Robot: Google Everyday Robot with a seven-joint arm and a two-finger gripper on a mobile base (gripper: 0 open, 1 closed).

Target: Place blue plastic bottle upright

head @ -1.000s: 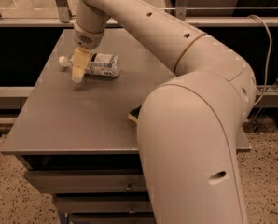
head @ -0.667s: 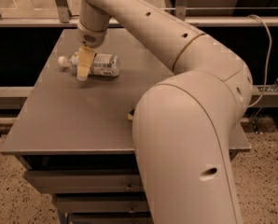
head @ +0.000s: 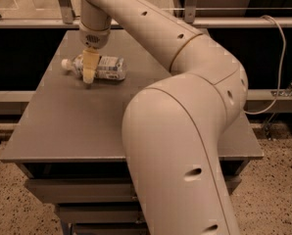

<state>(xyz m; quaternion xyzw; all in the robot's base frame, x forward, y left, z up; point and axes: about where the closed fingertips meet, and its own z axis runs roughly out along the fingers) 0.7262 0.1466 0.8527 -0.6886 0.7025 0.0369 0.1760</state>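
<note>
The blue plastic bottle (head: 107, 68) lies on its side at the back left of the grey table (head: 77, 126). It is clear, with a white-and-bluish label, and its white cap (head: 65, 62) points left. My gripper (head: 90, 68) hangs down at a slant from the wrist over the bottle's neck end. Its tan tip crosses in front of the bottle between cap and label and reaches the tabletop. It hides part of the bottle.
My own large cream arm (head: 185, 131) fills the middle and right foreground and covers the table's right half. A metal rail (head: 244, 21) runs behind the table. A white cable (head: 278, 58) hangs at the right. Drawers (head: 77, 190) sit under the tabletop.
My gripper has shifted slightly right, still across the bottle's neck. The bottle has stayed on its side in the same spot.
</note>
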